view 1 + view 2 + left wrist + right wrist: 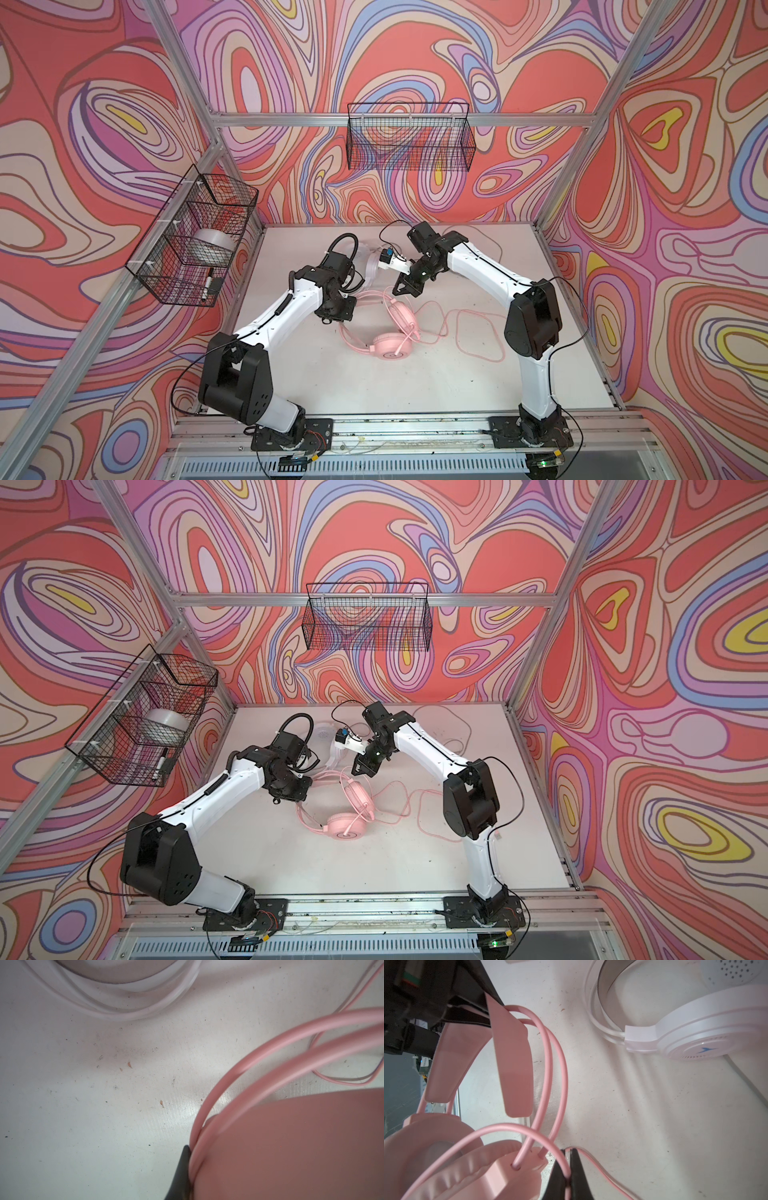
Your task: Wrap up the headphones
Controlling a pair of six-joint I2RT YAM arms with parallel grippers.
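A white surface [374, 382] carried two headsets. The pink headset [390, 345] lay near its middle, the white headset [695, 1028] behind it toward the far edge. The pink cord [478, 328] sprawled in loose loops toward the right edge. The left fingers [181, 1169] were clamped on the pink headband [512, 1064]; the right fingers [579, 1172] pinched the pink cord. Wrapping looked barely begun: no cord was wound, and the white headset lay untouched.

Pink headset [390, 350] lies at the middle of the table [374, 390], white headset [324, 733] just behind it, both unwrapped
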